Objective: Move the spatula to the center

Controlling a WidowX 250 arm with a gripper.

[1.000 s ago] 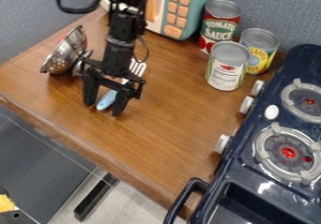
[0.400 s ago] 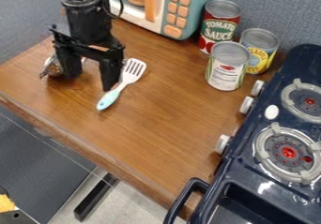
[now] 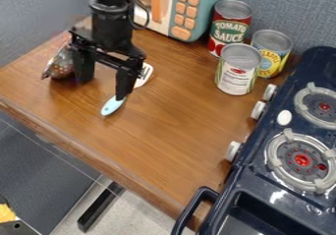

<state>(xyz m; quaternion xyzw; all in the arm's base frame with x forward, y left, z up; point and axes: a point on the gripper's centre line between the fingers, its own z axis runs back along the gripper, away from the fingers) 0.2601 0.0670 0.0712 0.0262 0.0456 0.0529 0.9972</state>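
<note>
Spatula (image 3: 112, 105) flat on surface (image 3: 172, 135), left of center in view, long axis lower left to upper right. Gripper (image 3: 103, 88) above, jaws wide, nothing held. Their spread runs across that axis, so rotation looks fine; offset is the issue: spatula mostly right of the gap, right-hand jaw overlapping it in view. I'd shift right before closing

Three cans (image 3: 236, 80), two burners (image 3: 302, 160), one spatula (image 3: 113, 105), one colander (image 3: 59, 66), one microwave (image 3: 205, 12).

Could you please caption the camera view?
Open black two-finger gripper, one finger in front of a white, blue-handled spatula on a brown wooden counter.
</note>
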